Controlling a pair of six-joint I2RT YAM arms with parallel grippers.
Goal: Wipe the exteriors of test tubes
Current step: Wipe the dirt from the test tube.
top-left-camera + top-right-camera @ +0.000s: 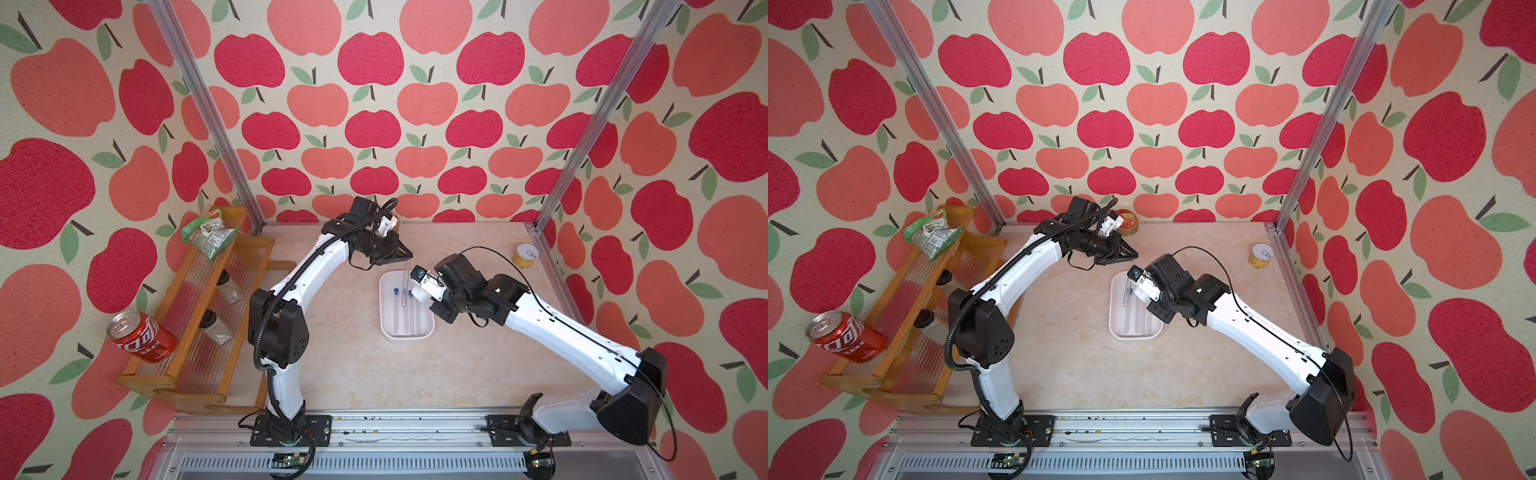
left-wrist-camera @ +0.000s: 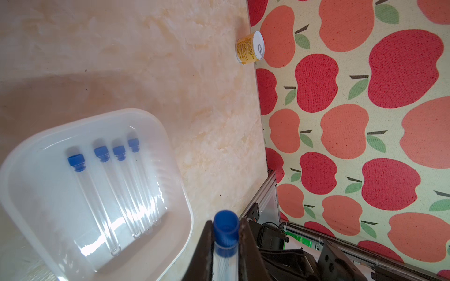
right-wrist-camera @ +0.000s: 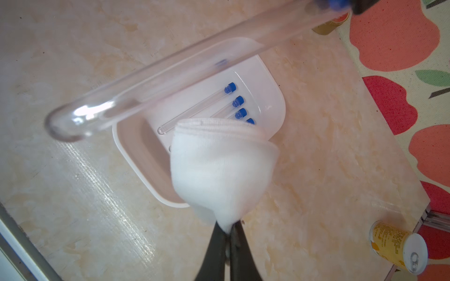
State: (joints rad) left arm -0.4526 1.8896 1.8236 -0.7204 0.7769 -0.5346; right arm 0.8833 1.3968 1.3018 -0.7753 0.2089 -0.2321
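Note:
My left gripper [image 2: 225, 225] is shut on a clear test tube [image 2: 225, 258] by its blue cap. In a top view this test tube [image 1: 404, 282] hangs from the left gripper [image 1: 405, 251] over the white tray [image 1: 386, 328]. Several more blue-capped test tubes [image 2: 97, 194] lie side by side in the tray [image 2: 22, 155]. My right gripper [image 3: 229, 231] is shut on a bunched white cloth [image 3: 219, 165]. The cloth sits close beside the held test tube [image 3: 170, 65], and a gap shows between them.
A yellow can [image 1: 524, 255] stands near the table's right edge. At the left, a wooden rack [image 1: 199, 316] holds two dark-lidded jars [image 1: 228, 286] and a green packet [image 1: 208, 232], with a red soda can [image 1: 141, 336] on it too. A red-lidded gold tin [image 1: 1127, 222] sits by the back wall.

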